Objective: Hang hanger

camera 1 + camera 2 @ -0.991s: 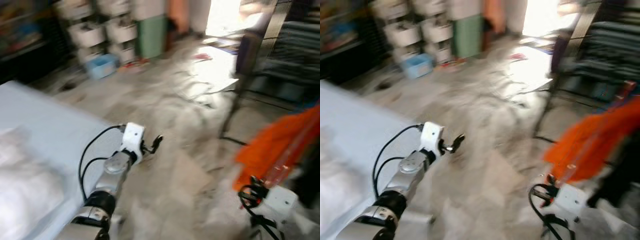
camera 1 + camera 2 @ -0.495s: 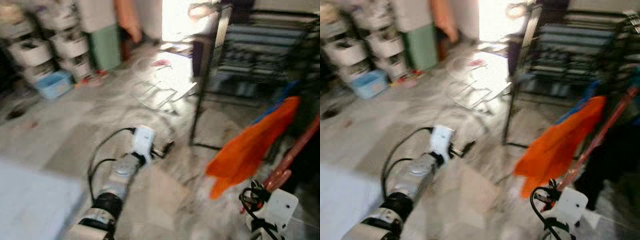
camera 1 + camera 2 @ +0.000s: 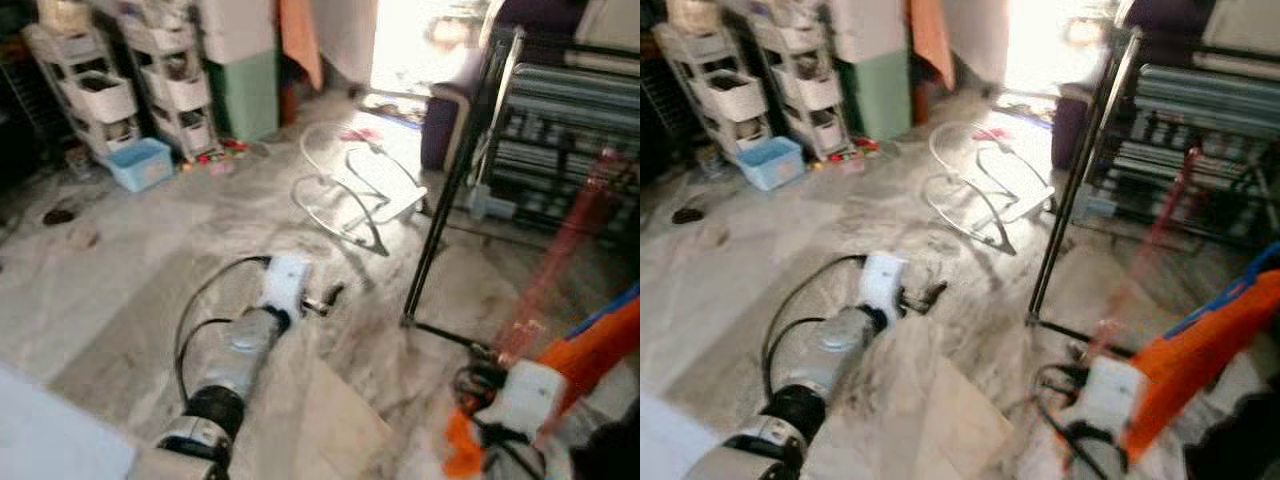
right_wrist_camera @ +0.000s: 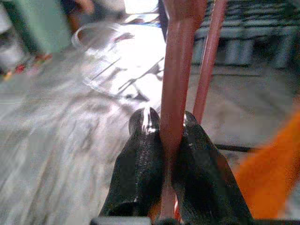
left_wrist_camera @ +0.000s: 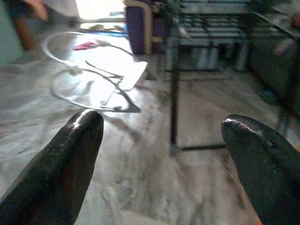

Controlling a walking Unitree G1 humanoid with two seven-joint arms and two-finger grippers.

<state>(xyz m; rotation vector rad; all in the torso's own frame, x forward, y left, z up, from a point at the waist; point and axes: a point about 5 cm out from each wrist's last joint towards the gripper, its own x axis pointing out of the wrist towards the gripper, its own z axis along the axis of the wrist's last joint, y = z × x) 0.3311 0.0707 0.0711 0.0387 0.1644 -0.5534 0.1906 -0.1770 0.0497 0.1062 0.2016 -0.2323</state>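
Observation:
My right gripper [image 4: 167, 136] is shut on a red-brown hanger [image 4: 177, 84], whose bar runs up between the two black fingers [image 4: 140, 164]. In the eye views the hanger [image 3: 560, 250] is a blurred red streak rising from my right wrist [image 3: 520, 395], and an orange garment [image 3: 1200, 350] hangs off it low on the right. A black metal rack [image 3: 455, 190] with a slanted post stands just beyond the hanger. My left gripper [image 5: 164, 140] is open and holds nothing, out over the marble floor [image 3: 330, 292].
A white wire frame [image 3: 350, 195] lies on the floor in front of the bright doorway. Shelving with white baskets [image 3: 100, 95] and a blue tub [image 3: 140, 163] stands at the far left. A green cabinet [image 3: 245, 95] sits behind. Dark slatted shelves [image 3: 560, 110] are at the right.
The camera has swung to the right, off the pale bed surface and onto the rack. The hanger now stands more upright in my right gripper, and the orange garment has dropped lower.

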